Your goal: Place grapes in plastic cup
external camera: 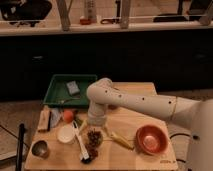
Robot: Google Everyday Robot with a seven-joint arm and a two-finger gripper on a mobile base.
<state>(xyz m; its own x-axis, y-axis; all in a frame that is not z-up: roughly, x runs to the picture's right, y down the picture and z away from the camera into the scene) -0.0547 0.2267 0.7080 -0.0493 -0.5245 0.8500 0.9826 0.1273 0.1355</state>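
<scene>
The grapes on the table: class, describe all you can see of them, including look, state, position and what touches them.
The grapes are a small bunch of dark purple-red round fruit lying on the wooden table, near its front edge. The gripper hangs well above them at the end of the white arm; it does not touch them. A brush with a white handle lies right alongside on their left, and a banana on their right.
</scene>
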